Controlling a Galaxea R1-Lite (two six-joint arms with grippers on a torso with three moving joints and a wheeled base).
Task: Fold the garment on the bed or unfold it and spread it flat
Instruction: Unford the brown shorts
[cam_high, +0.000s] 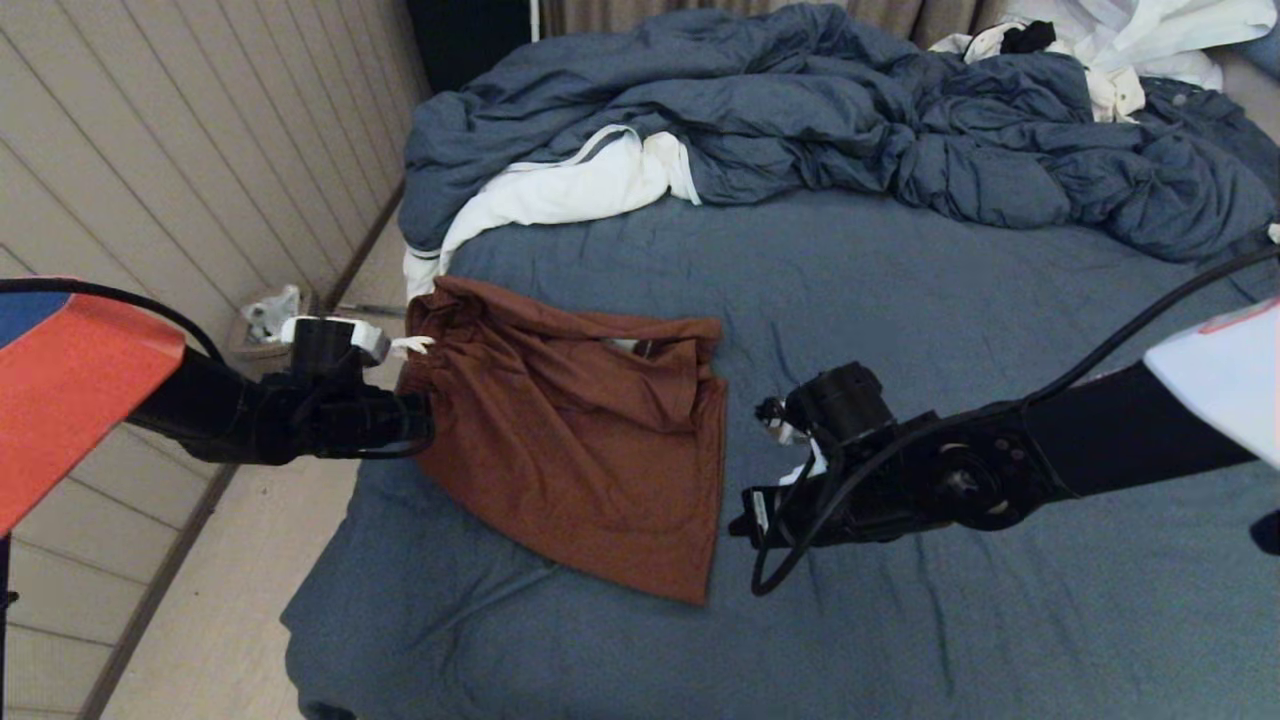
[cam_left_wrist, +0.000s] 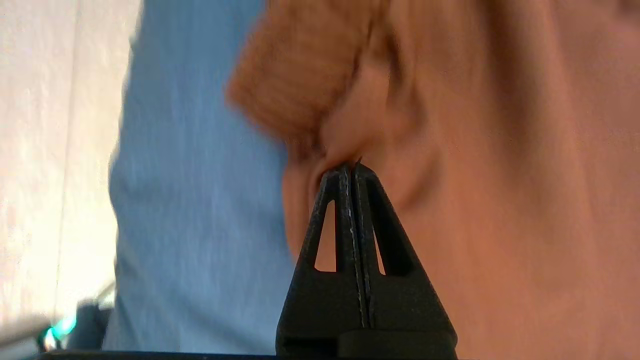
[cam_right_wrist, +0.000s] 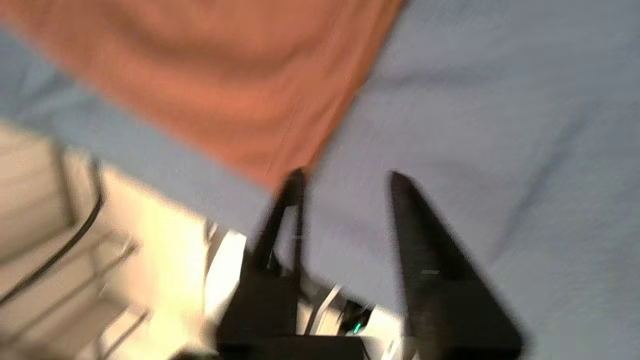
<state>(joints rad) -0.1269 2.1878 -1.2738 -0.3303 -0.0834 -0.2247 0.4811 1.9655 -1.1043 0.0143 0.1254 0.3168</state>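
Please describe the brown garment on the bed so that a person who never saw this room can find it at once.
Start from the large bed with its slate-blue sheet. On its near left part, below the rumpled blue duvet, lie the rust-brown shorts, between the two arms. It is the only brown cloth there; the other clothes are white.

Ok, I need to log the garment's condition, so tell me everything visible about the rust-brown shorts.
The rust-brown shorts are thin, smooth fabric with a gathered waistband and a white drawstring poking out at the bed's left edge. They lie rumpled, partly folded over, on the slate-blue sheet. The left gripper is shut, pinching fabric near the waistband. The right gripper is open beside the hem corner, holding nothing.
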